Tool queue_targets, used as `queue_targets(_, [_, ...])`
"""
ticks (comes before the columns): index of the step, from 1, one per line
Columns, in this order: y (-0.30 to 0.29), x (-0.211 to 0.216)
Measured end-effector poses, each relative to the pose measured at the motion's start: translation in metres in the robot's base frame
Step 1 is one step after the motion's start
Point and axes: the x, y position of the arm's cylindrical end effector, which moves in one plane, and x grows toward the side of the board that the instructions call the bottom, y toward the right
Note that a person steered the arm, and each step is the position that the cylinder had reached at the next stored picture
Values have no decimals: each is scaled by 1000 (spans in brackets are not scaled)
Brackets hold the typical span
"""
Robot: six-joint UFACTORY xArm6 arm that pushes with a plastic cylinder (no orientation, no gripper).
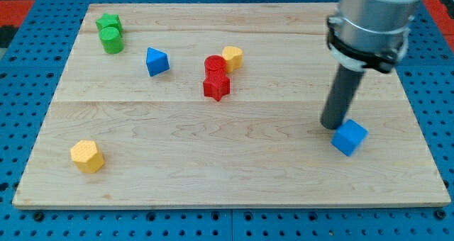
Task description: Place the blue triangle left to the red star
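Blue triangle [157, 61] sits well left of the red star [216, 87] — apart. Red cylinder [214, 64] touches the star; yellow block [232, 58] half hidden behind it. Our tip [332, 125] grips nothing, touches the blue cube [350, 137]. We count two green blocks [110, 34], two yellow [87, 156].

You saw a pale, matt wooden counter [234, 156] with visible grain; on it, the blue triangle [157, 61] looked smooth, faintly glossy.
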Motion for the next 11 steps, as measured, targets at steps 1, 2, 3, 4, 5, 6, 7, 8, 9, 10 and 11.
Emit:
queue_targets(1, [-9, 18])
queue_targets(2, [-127, 30])
queue_targets(3, [-207, -2])
queue_targets(4, [-278, -38])
queue_targets(5, [-334, -79])
queue_targets(6, [-335, -149])
queue_targets(7, [-320, -189])
queue_targets(8, [-297, -165])
queue_targets(9, [-325, -124])
queue_targets(10, [-301, -104])
queue_targets(11, [-304, -136])
